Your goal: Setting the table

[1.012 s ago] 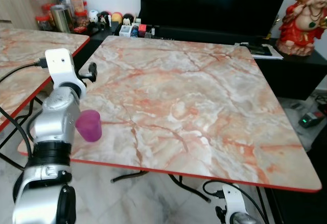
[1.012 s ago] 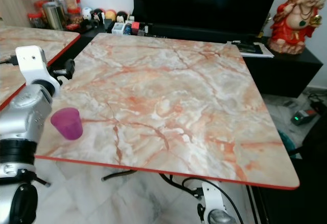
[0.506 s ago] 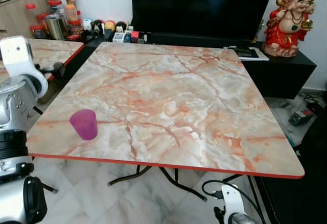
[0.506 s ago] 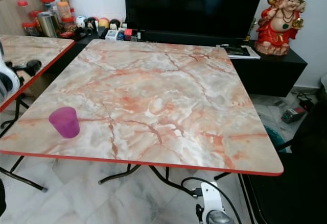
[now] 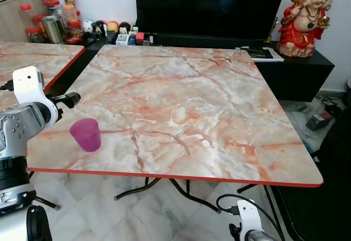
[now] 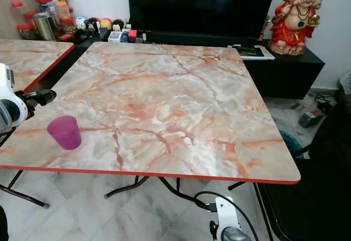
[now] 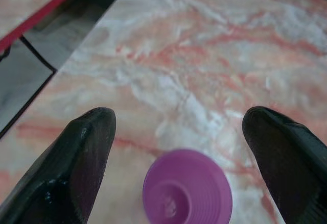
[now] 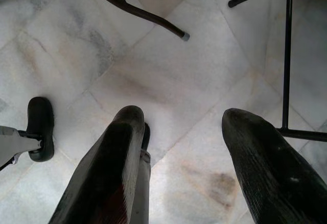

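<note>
Hanging low under the table's near edge, your right gripper [image 8: 179, 157] points at the pale tiled floor [image 8: 168, 76] with its fingers spread apart and nothing between them. Your left gripper [image 7: 179, 152] sits at the table's near left corner, fingers wide apart, and the purple plastic cup [image 5: 86, 134] stands upright on the marble-patterned table [image 5: 186, 104] just in front of them, touching neither finger. A second marble table [image 5: 33, 60] stands to your left. Beyond the far edge you have a black TV [image 5: 211, 5] on a low black cabinet, a row of jars [image 5: 55, 16] far left, and a red laughing Buddha figurine [image 5: 303, 17] far right.
</note>
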`<state>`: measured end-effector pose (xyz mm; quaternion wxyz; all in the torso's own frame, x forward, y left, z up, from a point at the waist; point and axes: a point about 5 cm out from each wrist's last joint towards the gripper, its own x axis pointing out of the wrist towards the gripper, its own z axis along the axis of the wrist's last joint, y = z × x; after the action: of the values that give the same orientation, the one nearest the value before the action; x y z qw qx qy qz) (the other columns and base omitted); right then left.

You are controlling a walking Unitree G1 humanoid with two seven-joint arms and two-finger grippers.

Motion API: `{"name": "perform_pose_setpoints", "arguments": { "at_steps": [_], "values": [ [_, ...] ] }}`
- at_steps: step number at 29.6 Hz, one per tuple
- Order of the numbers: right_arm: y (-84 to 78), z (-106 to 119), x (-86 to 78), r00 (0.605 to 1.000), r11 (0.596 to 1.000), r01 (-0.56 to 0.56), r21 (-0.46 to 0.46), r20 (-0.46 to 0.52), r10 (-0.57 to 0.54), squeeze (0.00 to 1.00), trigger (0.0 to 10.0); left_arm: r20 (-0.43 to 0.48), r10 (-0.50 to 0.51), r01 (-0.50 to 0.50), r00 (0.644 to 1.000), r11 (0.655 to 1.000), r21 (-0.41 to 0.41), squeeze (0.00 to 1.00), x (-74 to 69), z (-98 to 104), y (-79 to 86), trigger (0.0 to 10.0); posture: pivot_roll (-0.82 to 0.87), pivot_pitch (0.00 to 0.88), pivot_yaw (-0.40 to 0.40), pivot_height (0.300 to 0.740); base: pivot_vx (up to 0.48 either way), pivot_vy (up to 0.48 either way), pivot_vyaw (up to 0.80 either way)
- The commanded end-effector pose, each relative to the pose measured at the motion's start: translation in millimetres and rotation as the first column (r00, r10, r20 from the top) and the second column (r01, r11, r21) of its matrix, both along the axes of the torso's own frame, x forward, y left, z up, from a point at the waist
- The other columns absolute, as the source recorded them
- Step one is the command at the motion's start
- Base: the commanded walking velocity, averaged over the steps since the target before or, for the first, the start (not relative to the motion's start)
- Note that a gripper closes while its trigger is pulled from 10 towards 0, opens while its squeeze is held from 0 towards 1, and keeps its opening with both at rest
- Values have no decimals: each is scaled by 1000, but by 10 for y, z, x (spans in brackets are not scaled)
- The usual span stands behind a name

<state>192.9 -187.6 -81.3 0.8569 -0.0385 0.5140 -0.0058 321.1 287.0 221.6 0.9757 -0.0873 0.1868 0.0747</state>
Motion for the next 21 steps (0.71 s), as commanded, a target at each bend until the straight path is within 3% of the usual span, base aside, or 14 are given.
{"name": "perform_pose_setpoints", "arguments": {
  "at_steps": [1,2,3,16,17,21],
  "values": [
    [0,4,7,1000,1000,15,10,3,-15,0,10000,-15,-27,28,1000,999,29,353,-63,17,18,10000,81,0,-16,740,0,0,0],
    [1,3,6,1000,1000,15,10,2,-15,0,10000,-22,-30,31,999,999,32,353,-77,4,25,10000,81,0,-16,740,0,0,0],
    [1,3,5,1000,1000,15,10,2,-15,0,10000,-25,-31,32,999,999,32,1000,-84,-3,28,10000,81,0,-16,740,0,0,0],
    [6,-1,-1,1000,1000,15,13,-1,-15,0,10000,-69,-19,20,997,1000,20,1000,-173,-57,66,10000,82,0,-14,740,0,0,0],
    [7,-2,-3,1000,1000,16,13,-1,-16,0,10000,-81,-16,18,997,1000,25,0,-196,-79,75,10000,83,0,-11,740,0,0,0],
    [8,-4,-6,1000,1000,16,13,-2,-16,0,10000,-116,4,-1,993,1000,29,0,-254,-158,106,10000,86,0,-10,740,0,0,0]
  ]
}}
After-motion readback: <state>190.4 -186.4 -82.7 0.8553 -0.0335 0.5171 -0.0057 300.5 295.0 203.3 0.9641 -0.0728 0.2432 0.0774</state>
